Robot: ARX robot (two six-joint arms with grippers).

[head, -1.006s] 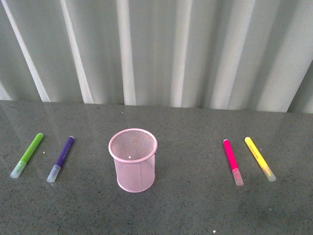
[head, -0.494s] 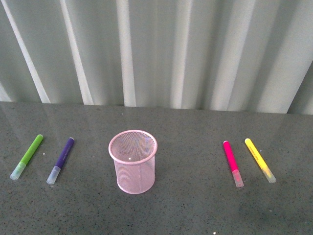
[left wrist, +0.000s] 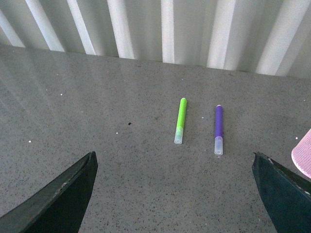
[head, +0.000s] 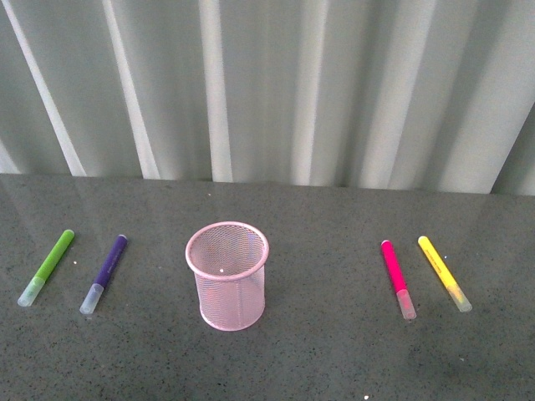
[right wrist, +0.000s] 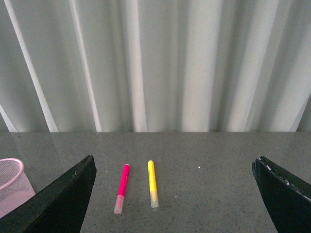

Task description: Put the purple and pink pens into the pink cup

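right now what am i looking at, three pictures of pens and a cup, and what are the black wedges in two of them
This is a robot with two arms, each ending in a claw. One picture comes from a camera on its body, looking forward over a grey table; no arm shows there. On the table stands a pink cup, with a purple pen and a green marker lying to its left, and a pink pen and a yellow marker to its right. The other two pictures come from cameras on the wrists. The black wedges are the fingers of the left claw and the right claw, both spread wide open. Nothing is held, and the cup looks empty.
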